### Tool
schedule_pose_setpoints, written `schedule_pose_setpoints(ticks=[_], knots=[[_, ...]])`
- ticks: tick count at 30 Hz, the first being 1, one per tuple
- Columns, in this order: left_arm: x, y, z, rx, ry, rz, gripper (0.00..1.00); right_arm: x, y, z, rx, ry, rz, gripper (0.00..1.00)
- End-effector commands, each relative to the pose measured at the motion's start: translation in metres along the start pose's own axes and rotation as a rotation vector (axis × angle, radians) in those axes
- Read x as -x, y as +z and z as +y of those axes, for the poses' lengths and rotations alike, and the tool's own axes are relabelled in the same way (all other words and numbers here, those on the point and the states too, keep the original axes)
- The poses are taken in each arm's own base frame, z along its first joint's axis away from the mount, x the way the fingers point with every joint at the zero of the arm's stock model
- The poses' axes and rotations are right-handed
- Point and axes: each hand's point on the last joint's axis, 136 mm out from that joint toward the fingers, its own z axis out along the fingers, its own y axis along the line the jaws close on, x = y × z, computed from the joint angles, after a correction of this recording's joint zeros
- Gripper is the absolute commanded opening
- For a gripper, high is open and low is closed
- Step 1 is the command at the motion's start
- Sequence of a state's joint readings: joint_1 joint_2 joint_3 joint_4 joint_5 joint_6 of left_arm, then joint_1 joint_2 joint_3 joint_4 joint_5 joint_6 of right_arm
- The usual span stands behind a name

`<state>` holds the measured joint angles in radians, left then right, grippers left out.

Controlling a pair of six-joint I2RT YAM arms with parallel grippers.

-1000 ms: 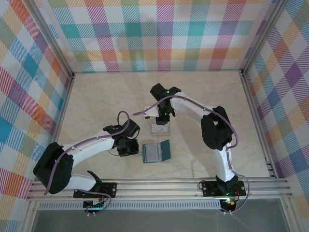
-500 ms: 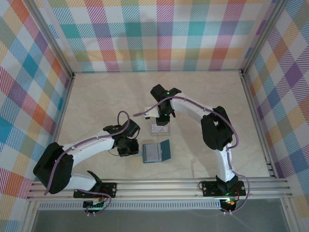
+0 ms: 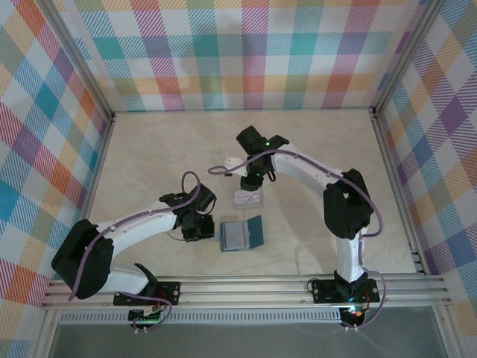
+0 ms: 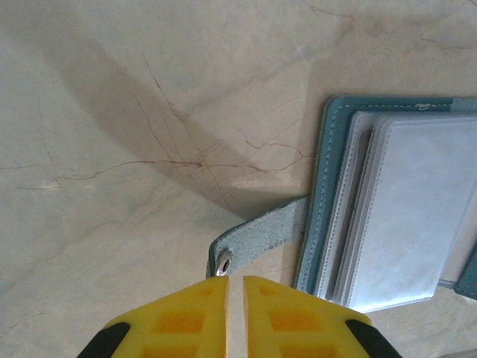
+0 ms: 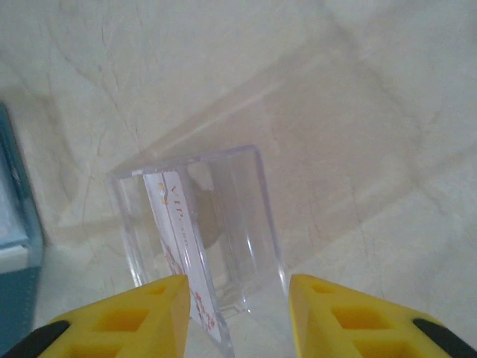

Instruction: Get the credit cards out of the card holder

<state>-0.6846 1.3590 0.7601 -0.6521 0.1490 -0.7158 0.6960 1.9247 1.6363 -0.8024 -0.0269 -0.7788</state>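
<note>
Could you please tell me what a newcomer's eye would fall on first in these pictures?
Probably the bright checked walls around the pale table. Next, the open teal card holder near the table's front, with the left end effector at its strap. Just beyond it is a clear box with a white card standing on edge inside, under the open right end effector.

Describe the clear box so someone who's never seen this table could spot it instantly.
On the marble-look table, find the open teal card holder near the middle. Just beyond it, by the right arm's tool, stands a small box. Unlike the holder, it is see-through, with a white, red-printed card on edge inside.
</note>
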Motion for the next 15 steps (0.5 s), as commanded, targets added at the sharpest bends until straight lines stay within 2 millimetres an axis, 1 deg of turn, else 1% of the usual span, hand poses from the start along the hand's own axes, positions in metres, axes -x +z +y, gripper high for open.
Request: schedule_pose_setpoints(ticks=[1, 4, 7, 9, 12, 15], knots=[[0.008, -0.005, -0.013, -0.037, 0.008, -0.003, 0.13, 0.02, -0.025, 0.003, -0.014, 0.246, -0.12, 0.41], [0.01, -0.005, -0.018, -0.057, 0.01, -0.001, 0.11, 0.024, -0.035, 0.011, 0.001, 0.474, -0.171, 0.4], [0.011, -0.003, -0.023, -0.074, 0.011, 0.006, 0.11, 0.021, -0.041, 0.026, 0.077, 0.776, -0.176, 0.35], [0.011, -0.002, -0.027, -0.086, 0.011, 0.011, 0.1, 0.024, -0.043, 0.044, 0.176, 0.958, -0.189, 0.33], [0.013, -0.003, -0.029, -0.091, 0.013, 0.012, 0.09, 0.026, -0.039, 0.071, 0.326, 1.186, -0.188, 0.31], [0.015, -0.006, -0.03, -0.089, 0.014, 0.002, 0.09, 0.026, -0.031, 0.096, 0.453, 1.338, -0.163, 0.28]])
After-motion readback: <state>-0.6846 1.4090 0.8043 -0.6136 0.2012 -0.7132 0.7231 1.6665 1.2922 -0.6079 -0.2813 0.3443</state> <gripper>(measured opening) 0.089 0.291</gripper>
